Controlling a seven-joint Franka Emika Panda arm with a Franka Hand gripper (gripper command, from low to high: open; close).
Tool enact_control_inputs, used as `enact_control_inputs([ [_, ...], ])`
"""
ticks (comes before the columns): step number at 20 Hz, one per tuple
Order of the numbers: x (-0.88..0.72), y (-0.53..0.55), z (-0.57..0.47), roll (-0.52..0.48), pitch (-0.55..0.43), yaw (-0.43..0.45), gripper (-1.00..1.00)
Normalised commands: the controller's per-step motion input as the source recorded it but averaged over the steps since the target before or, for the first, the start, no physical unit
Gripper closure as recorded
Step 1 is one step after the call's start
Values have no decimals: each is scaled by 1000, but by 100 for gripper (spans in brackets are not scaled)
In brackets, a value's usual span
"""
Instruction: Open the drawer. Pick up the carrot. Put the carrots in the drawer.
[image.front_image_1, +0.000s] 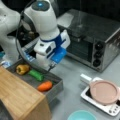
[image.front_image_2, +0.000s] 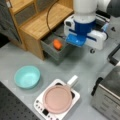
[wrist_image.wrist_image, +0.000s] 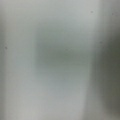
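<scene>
Drawer (image.front_image_1: 56, 86) pulled open; carrot (image.front_image_1: 45, 86) lies inside at front end, beside green vegetable (image.front_image_1: 36, 75), seemingly delivered. End effector (image.front_image_1: 51, 65) hovers above table beside drawer, holds nothing; jaw state: cannot tell.

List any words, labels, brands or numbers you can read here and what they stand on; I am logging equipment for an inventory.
No text can be read in any view.
Toaster oven: three dark knobs, no legible markings.
Hot plate under the pink pan: small control marks, too blurred to read.
Gripper, above the table beside the open drawer holding the carrot: blue and white housing, no legible label.
Wrist view: nothing legible.
</scene>
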Motion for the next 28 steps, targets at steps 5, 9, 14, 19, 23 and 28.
enact_control_inputs([
  [5, -148, 107, -109, -10, -60, -109, -100],
  [9, -208, 93, -134, 10, -99, -117, -100],
  [14, -361, 64, -91, 0, -96, -110, -100],
  [19, -461, 31, -19, -41, -62, -79, -100],
  [23, -372, 9, -4, -53, -54, -66, -100],
  [28, -121, -36, -119, -49, -76, -50, -100],
])
